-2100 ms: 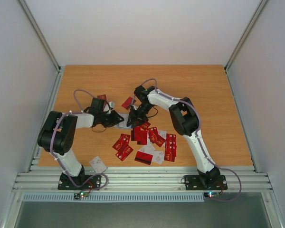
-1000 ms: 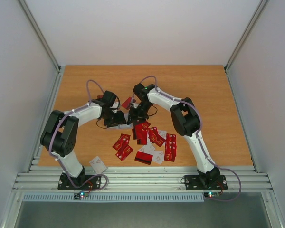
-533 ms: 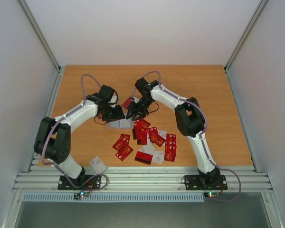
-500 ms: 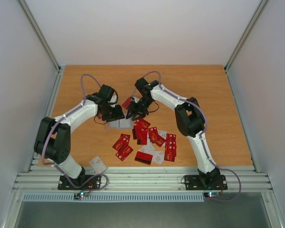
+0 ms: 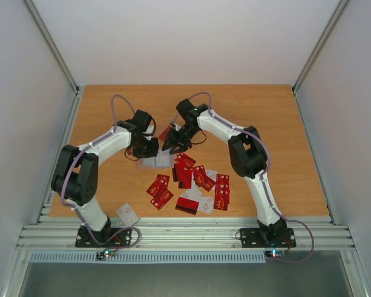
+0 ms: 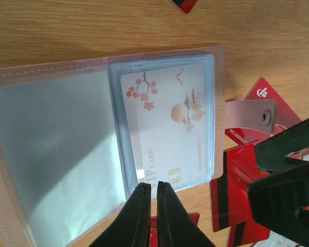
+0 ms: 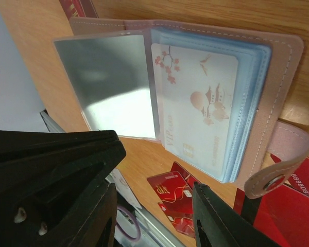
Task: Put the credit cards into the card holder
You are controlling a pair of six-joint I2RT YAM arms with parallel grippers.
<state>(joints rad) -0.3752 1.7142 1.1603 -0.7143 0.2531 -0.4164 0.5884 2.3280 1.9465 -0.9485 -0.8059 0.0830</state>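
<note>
The card holder (image 5: 156,162) lies open on the table, pinkish-tan with clear sleeves. It fills the left wrist view (image 6: 108,134) and the right wrist view (image 7: 195,98). A white card with a red blossom print (image 6: 167,128) sits in one sleeve. My left gripper (image 5: 149,148) is shut, its tips (image 6: 151,189) at the holder's near edge, with nothing seen between them. My right gripper (image 5: 173,143) is open and empty (image 7: 154,206), just beside the holder's strap side. Red credit cards (image 5: 191,179) lie scattered in front of the holder.
One red card (image 5: 167,133) lies behind the grippers. A white-faced card (image 5: 128,213) lies near the front left edge. Red cards lie close by the holder (image 6: 242,185) (image 7: 175,193). The right gripper's black body (image 6: 291,180) is close to the left one.
Both grippers have drawn back slightly from the holder, which now lies open flat. The left arm's elbow is in about the same place. The loose cards have not moved.
</note>
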